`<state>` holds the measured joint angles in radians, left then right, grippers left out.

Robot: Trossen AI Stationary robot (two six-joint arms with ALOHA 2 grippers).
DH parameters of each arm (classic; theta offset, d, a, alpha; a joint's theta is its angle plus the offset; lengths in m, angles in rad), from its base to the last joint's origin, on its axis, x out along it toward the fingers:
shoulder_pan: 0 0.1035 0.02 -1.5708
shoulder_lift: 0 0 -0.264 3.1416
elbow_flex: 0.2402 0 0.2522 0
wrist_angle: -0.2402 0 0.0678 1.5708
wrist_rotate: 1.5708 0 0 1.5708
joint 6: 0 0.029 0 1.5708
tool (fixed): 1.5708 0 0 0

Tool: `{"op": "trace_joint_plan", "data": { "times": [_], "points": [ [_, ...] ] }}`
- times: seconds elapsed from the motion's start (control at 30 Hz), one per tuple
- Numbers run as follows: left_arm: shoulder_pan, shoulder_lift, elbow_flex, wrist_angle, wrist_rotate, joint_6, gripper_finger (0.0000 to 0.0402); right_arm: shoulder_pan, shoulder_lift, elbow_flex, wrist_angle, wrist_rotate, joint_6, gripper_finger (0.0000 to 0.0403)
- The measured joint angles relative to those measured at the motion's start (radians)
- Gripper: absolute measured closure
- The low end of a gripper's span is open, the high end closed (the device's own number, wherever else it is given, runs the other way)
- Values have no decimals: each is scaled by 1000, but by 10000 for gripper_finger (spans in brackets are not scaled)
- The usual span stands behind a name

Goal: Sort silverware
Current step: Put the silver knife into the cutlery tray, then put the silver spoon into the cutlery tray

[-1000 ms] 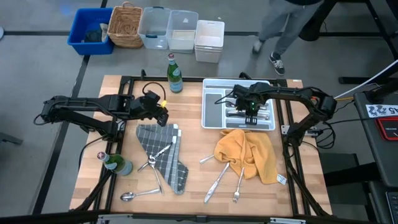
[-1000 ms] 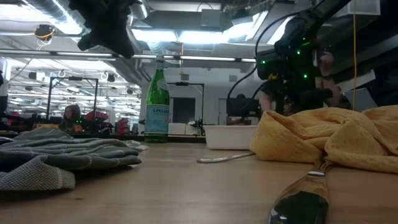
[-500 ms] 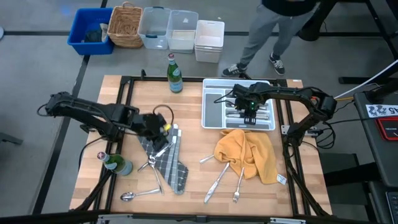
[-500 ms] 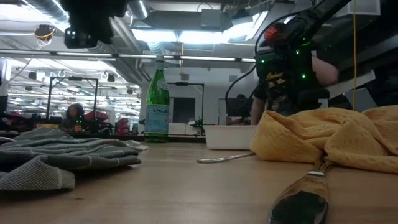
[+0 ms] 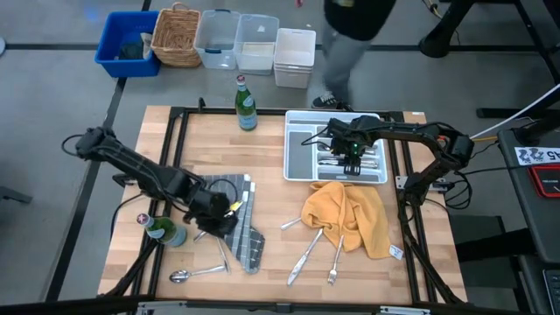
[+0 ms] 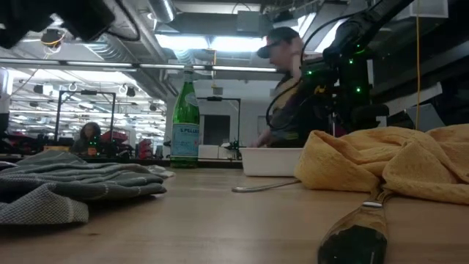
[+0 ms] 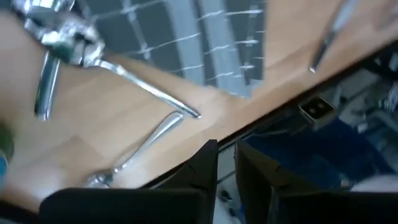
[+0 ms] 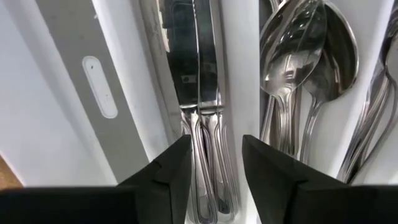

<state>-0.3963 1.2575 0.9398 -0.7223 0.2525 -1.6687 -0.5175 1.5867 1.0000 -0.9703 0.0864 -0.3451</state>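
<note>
Loose silverware lies on the table: a spoon [image 5: 188, 275] near the front edge, pieces [image 7: 62, 37] crossing on the grey checked cloth [image 5: 245, 236], and more [image 5: 308, 254] at the yellow cloth [image 5: 350, 214]. Knives [image 8: 199, 93] and spoons [image 8: 305, 56] lie in the white tray [image 5: 302, 140]. My left gripper [image 5: 223, 223] hangs slanting down over the grey cloth, with a narrow gap between its fingers [image 7: 208, 162] and nothing in it. My right gripper [image 8: 216, 155] points down over the tray's knife compartment, open, just above the knives.
One green bottle [image 5: 247, 105] stands at the table's far edge and another [image 5: 164, 231] at the left, close to my left arm. Bins and a basket [image 5: 179, 37] sit on the floor beyond the table. A person [image 6: 289, 88] moves behind the tray.
My left gripper has swung from the table's far middle toward the near edge and down, over the grey cloth, rolling and tipping downward as it went. My right arm has kept still over the tray. The person behind the table has walked toward the left.
</note>
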Motion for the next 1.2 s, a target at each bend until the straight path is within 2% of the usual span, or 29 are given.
{"op": "trace_joint_plan", "data": {
  "times": [0.27, 0.43, 0.6, 0.83, 1.2],
  "points": [
    [-58, 105, 0, -42, -1, -235, 359, 0, 0, 0, 0, 0, 0, 260],
    [-67, 184, 0, -59, -4, -284, 359, 0, 0, 0, 0, 0, 0, 260],
    [-67, 255, 0, -54, -5, -284, 359, 0, 0, 0, 0, 0, 0, 260],
    [-68, 324, 0, -52, -7, -153, 359, 0, 0, 0, 0, 0, 0, 260],
    [-68, 347, 0, -53, -4, -221, 359, 0, 0, 0, 0, 0, 0, 260]
  ]
}}
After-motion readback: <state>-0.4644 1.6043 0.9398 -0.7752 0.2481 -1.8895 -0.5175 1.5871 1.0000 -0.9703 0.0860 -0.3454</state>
